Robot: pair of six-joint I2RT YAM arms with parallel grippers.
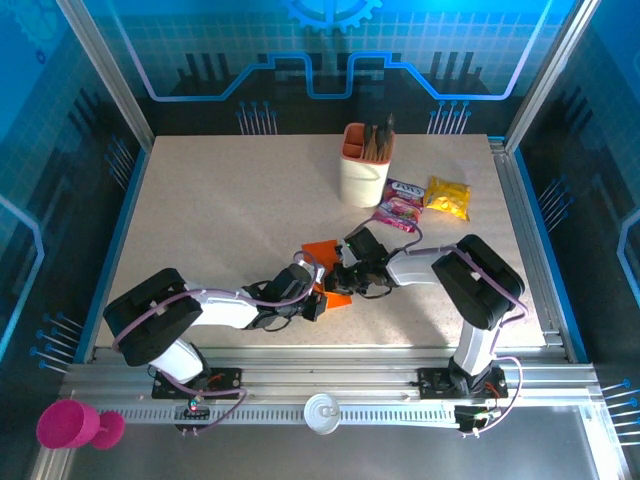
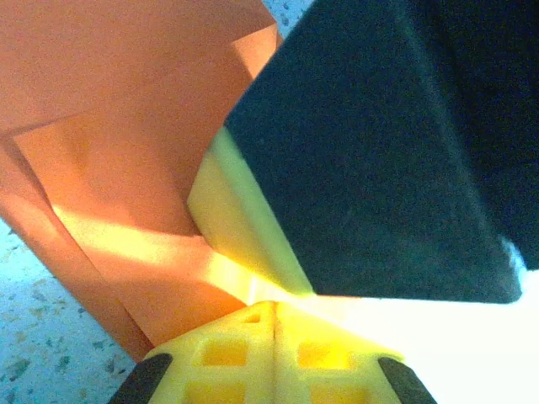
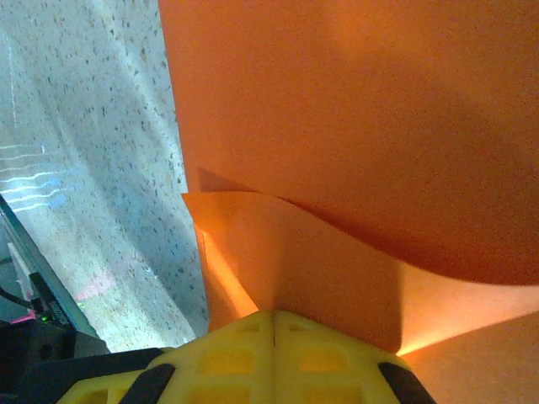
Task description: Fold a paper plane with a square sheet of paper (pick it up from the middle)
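Note:
The square sheet of paper [image 1: 320, 249] is bright orange and lies partly folded in the middle of the table, with a second bit of it [image 1: 339, 299] showing below the grippers. Both grippers meet over it, tip to tip. My left gripper [image 1: 317, 300] comes in from the left. Its yellow jaws are shut, their tip [image 2: 274, 305] resting at the paper [image 2: 118, 168] beside the right gripper's finger [image 2: 244, 227]. My right gripper [image 1: 343, 281] comes in from the right, shut [image 3: 274, 314] on a raised, curved flap of the paper [image 3: 337, 252].
A beige-and-orange pen cup [image 1: 364, 167] stands behind the paper. Pink [image 1: 400, 209] and yellow [image 1: 448, 197] snack packets lie to its right. Bare speckled tabletop [image 1: 220, 220] stretches to the left. A metal rail [image 1: 330, 385] runs along the near edge.

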